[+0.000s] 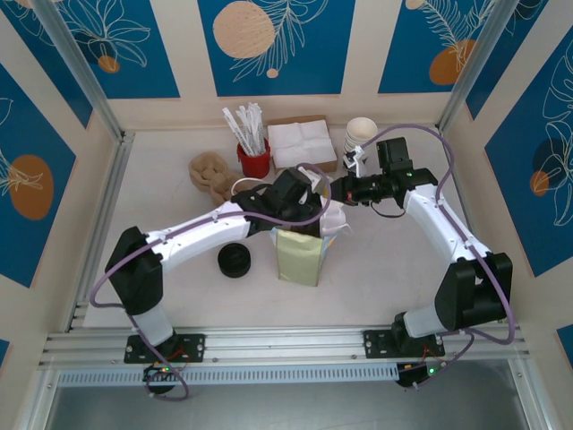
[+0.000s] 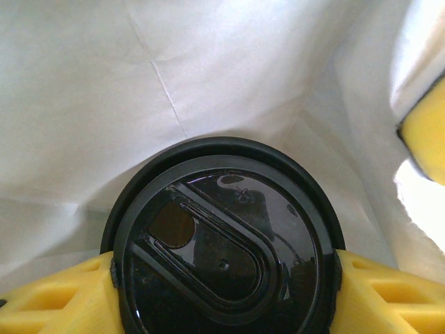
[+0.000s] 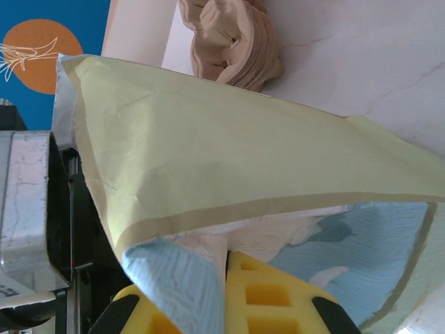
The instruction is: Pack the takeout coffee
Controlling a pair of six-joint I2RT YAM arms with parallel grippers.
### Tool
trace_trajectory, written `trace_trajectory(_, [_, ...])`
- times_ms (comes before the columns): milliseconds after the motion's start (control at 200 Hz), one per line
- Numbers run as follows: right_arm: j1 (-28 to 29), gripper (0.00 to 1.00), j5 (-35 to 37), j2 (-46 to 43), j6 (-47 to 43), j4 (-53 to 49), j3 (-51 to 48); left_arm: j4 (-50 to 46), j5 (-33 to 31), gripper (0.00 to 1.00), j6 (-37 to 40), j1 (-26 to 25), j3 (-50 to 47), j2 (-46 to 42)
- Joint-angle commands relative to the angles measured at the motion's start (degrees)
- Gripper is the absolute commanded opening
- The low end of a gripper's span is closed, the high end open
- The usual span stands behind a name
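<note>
Over pale surface (image 1: 376, 278), grips lidded coffee (image 2: 222, 229) in left tool (image 2: 226, 292), lid toward wrist, long axis into bag (image 1: 298, 257); pinches bag rim with right tool (image 3: 208, 292).

You had two arms of one build: the left arm (image 1: 201, 229) and the right arm (image 1: 436, 221) each showed smooth white link shells between bulky black joint housings. A thin purple cable (image 1: 416, 127) looped loosely along each. Their black bases (image 1: 166, 348) sat on flat plates, with small green lights (image 1: 433, 368) below. Your fingers (image 2: 52, 303) were yellow moulded blocks with hollow rectangular cells.
</note>
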Motion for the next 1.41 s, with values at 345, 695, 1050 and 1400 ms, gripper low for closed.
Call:
trace_trajectory(345, [0.36, 0.0, 12.35, 6.86, -3.58, -24.39, 19.78, -2.16, 4.83, 0.65, -1.49, -0.31, 2.94, 4.41])
trace_trajectory(695, [2.15, 0.0, 25.04, 11.96, -1.35, -37.34, 28.82, -1.54, 4.5, 0.65, -2.68, -0.33, 3.67, 5.4])
trace_trajectory(1050, [2.38, 0.0, 28.47, 11.2, -1.47, -39.42, 27.25, -0.83, 3.27, 0.64, -2.93, 0.26, 4.15, 4.32])
trace_trajectory(1400, [3.0, 0.0, 24.02, 6.53, -1.9, -31.57, 25.22, -3.65, 3.04, 0.65, -3.13, 0.37, 10.06, 2.4])
